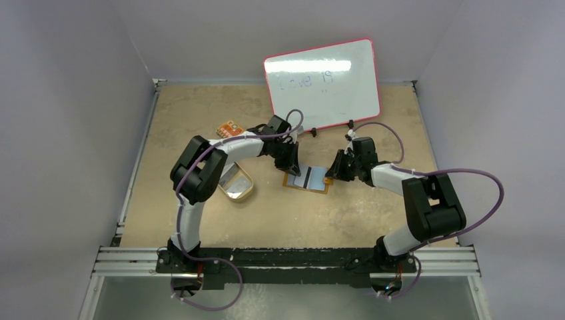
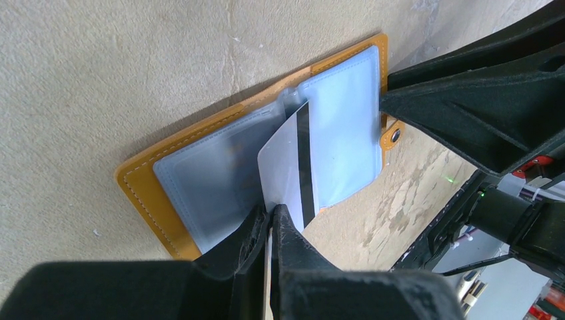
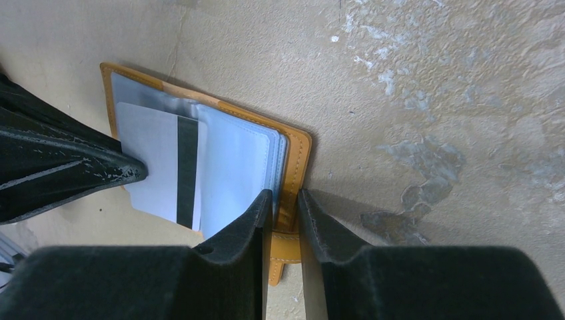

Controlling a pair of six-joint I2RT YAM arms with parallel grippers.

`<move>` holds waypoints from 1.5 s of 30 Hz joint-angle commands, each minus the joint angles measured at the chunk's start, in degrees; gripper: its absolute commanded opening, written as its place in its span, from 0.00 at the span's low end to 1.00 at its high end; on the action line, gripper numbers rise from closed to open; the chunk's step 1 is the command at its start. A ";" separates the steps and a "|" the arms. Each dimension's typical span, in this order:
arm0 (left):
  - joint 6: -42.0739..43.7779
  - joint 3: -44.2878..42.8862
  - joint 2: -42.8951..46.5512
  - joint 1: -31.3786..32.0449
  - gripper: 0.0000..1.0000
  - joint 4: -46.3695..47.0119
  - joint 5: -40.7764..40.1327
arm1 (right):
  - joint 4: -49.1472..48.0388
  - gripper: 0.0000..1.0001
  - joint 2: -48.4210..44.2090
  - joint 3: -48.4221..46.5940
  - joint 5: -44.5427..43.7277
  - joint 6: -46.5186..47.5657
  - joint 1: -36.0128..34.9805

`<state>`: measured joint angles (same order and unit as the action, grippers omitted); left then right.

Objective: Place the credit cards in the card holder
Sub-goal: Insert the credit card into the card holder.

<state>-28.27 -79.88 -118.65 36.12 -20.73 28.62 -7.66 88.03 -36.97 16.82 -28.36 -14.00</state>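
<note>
beige desk (image 1: 373, 213) carries the open card holder (image 2: 200, 180) at its middle; left fingers (image 2: 246, 233) clench a thin card (image 2: 283, 163), likely stiff and slick, by its long edge; right fingers (image 3: 246, 227) pinch the holder's soft edge.

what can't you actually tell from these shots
- Top view: whiteboard writing, too small and washed by glare.
- Top view: dish contents, too small, left arm overlaps it.
- Left wrist view: whether the credit card sits inside a card holder sleeve; the card itself hides its far edge.
</note>
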 commanded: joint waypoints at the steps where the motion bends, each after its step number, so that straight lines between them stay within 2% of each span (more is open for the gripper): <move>1: 2.87 0.12 -1.69 0.00 0.00 -1.56 -1.99 | 1.51 0.23 1.33 -0.56 1.20 1.23 -0.28; 6: 0.11 2.83 0.15 0.03 0.00 3.22 -1.71 | 1.66 0.23 1.44 -0.66 1.37 1.27 -0.30; 12: -11.06 11.42 4.13 0.21 0.00 17.71 -1.32 | 1.32 0.23 1.33 -0.35 1.57 1.05 -0.28; 28: -16.67 18.20 7.33 1.45 0.00 25.77 -8.39 | -0.40 0.22 1.60 0.23 3.65 -0.73 -0.33; 40: -18.95 21.59 10.28 1.64 0.00 30.44 -9.28 | -0.88 0.22 1.21 0.94 3.92 -1.00 -0.32; 45: -21.99 22.97 9.95 3.61 0.00 34.45 -8.39 | -1.19 0.22 1.40 1.02 4.17 -1.14 -0.30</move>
<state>-48.16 -58.00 -109.82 37.98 9.17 22.28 -9.45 88.77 -36.99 17.96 -28.91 -13.80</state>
